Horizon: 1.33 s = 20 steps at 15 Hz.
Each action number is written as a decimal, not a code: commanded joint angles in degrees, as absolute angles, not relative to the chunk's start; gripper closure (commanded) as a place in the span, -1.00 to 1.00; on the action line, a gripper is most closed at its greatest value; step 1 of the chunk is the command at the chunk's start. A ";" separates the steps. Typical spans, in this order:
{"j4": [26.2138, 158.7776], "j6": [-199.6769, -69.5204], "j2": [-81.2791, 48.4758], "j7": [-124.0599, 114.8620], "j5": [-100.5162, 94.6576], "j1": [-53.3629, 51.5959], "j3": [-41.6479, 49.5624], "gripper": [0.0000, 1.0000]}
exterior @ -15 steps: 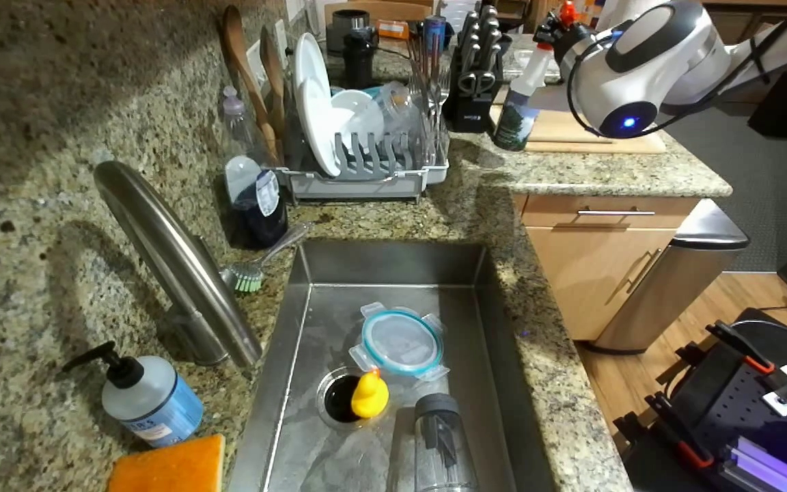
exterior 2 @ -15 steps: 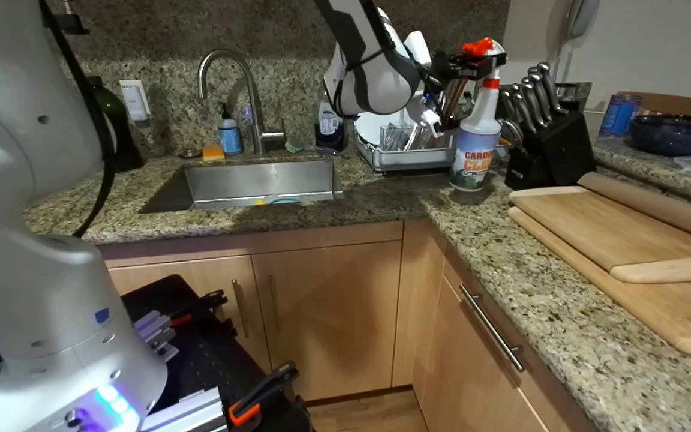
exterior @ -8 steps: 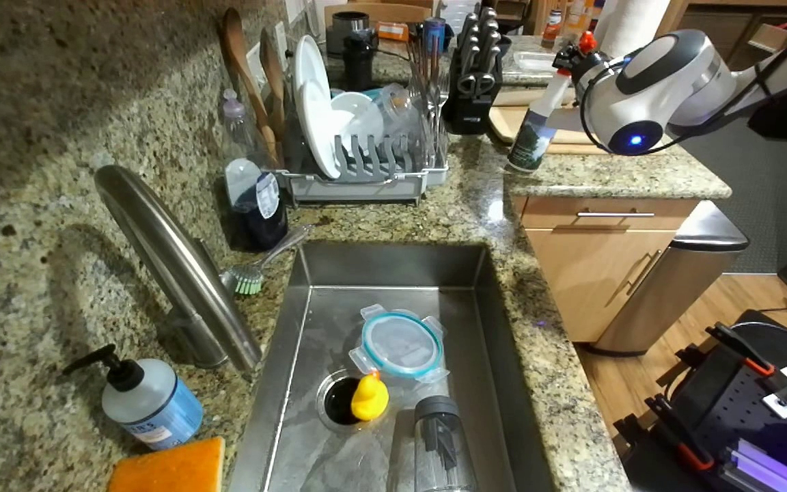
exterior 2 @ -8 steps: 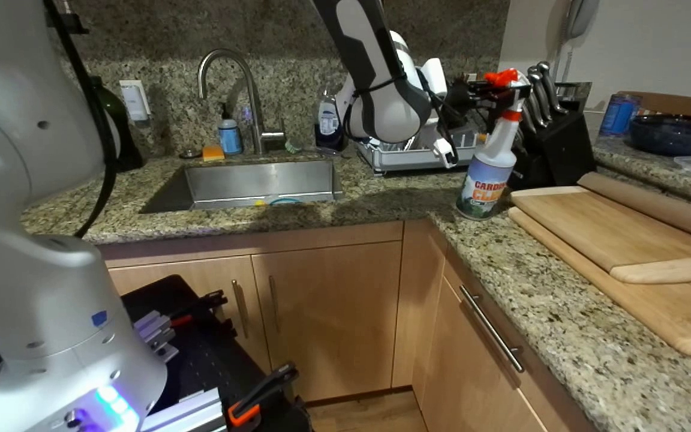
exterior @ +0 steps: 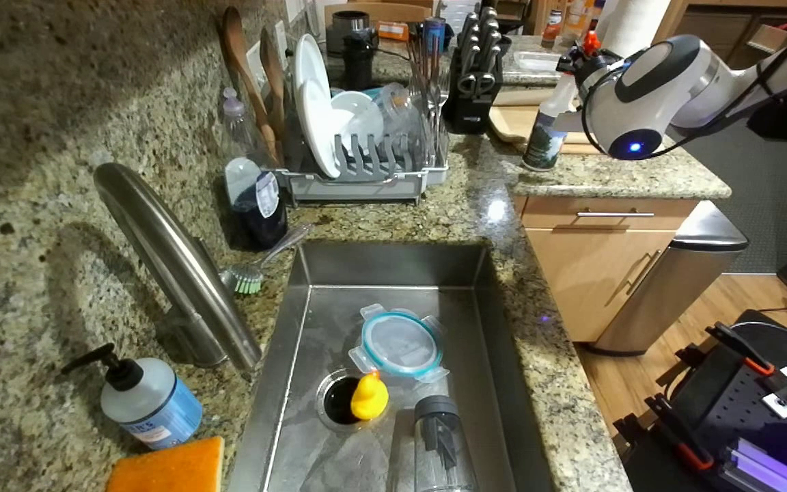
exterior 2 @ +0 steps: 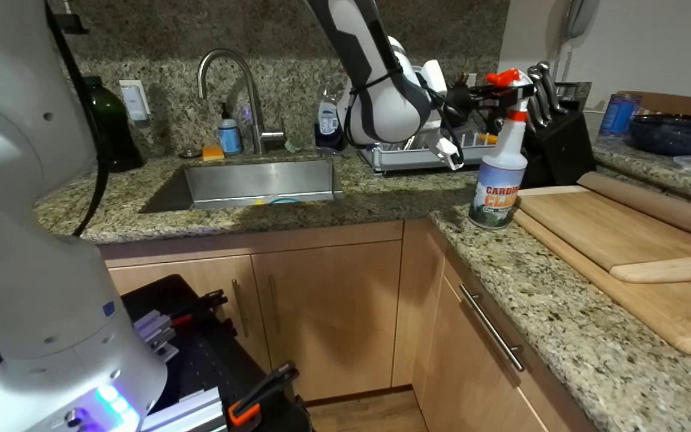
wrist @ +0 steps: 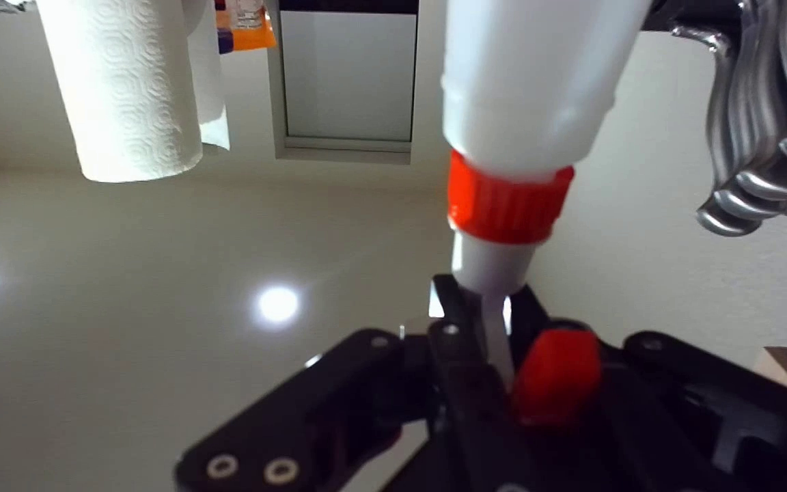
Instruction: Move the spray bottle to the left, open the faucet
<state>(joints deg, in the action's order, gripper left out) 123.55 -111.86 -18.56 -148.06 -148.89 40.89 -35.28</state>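
- Granite worktop (exterior 2: 540,273) turns a corner; sink (exterior 2: 261,180) set in one leg.
- Spray bottle (exterior 2: 498,180) just beside the wooden boards (exterior 2: 615,231), long axis near upright, top leaning slightly; base looks set on the worktop, contact hard to confirm.
- Hand (wrist: 492,311) clamped tight around its neck, bottle body directly below.
- Faucet (exterior: 178,263) well apart, past the dish rack (exterior: 359,188); probably mid bottle move, faucet step not yet done.

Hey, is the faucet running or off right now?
Off, it appears: in both exterior views, no water falls from the faucet toward the sink. The wrist view doesn't show it.
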 commanded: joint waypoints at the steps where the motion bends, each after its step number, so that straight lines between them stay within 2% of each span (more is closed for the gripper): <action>1: 121.86 -114.40 -17.56 -144.61 -147.41 25.26 -21.54 0.91; 6: 121.60 -115.19 -18.16 -151.00 -148.22 14.61 -8.84 0.91; 7: 120.84 -114.17 -18.59 -149.29 -148.08 21.71 -16.59 0.91; 10: 120.83 -114.09 -18.81 -149.62 -147.37 23.83 -18.56 0.91; 11: 120.90 -114.41 -18.82 -149.61 -147.02 24.55 -19.17 0.13; 12: 121.01 -114.63 -18.84 -149.60 -146.59 25.08 -19.61 0.11; 16: 121.32 -118.62 -18.19 -148.99 -144.01 24.42 -17.97 -0.43; 17: 120.97 -121.27 -17.35 -149.34 -142.01 18.10 -11.28 -0.59; 20: 120.54 -128.56 -16.16 -147.83 -138.64 15.65 -7.73 -0.99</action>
<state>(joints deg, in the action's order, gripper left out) 121.11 -120.98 -18.11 -149.29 -141.95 18.90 -12.08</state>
